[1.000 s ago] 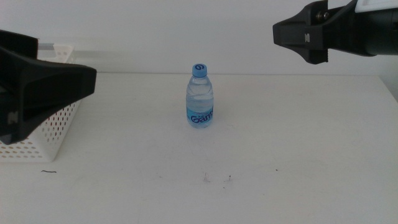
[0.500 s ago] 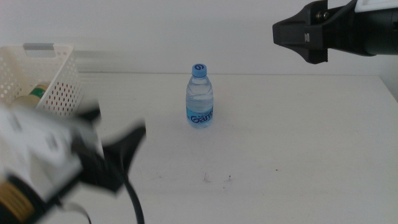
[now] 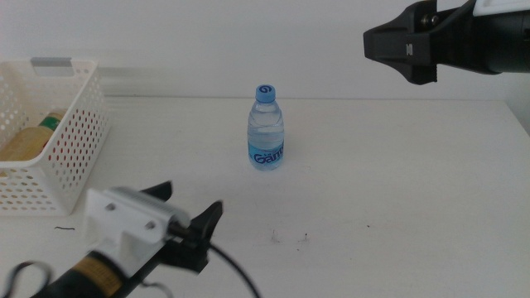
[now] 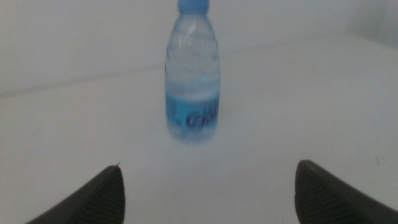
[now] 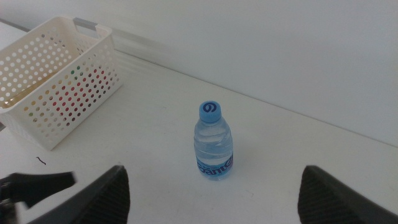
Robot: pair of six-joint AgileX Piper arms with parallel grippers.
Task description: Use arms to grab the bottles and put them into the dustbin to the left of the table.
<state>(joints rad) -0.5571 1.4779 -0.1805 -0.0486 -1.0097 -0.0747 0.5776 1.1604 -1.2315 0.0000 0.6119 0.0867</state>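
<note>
The left claw, jaws spread wide and empty, sits low over the tabletop with the water bottle standing upright directly ahead of it, framed between the two jaw tips in the left wrist view and well short of contact. The step in hand appears to be the approach: a sound grasp would carry the claw straight forward at label height so that one jaw passes on each side of the body, closing only once the bottle lies between the pads, since a glancing touch could topple so slim and light a container. The dustbin stands off to the left claw's side, near the tabletop's edge; a yellowish bottle with a green cap lies inside, and the right wrist view shows red through the perforated wall. No object lies between claw and bottle. The right claw, jaws apart and empty, waits high above the far side, well clear of the bottle.
</note>
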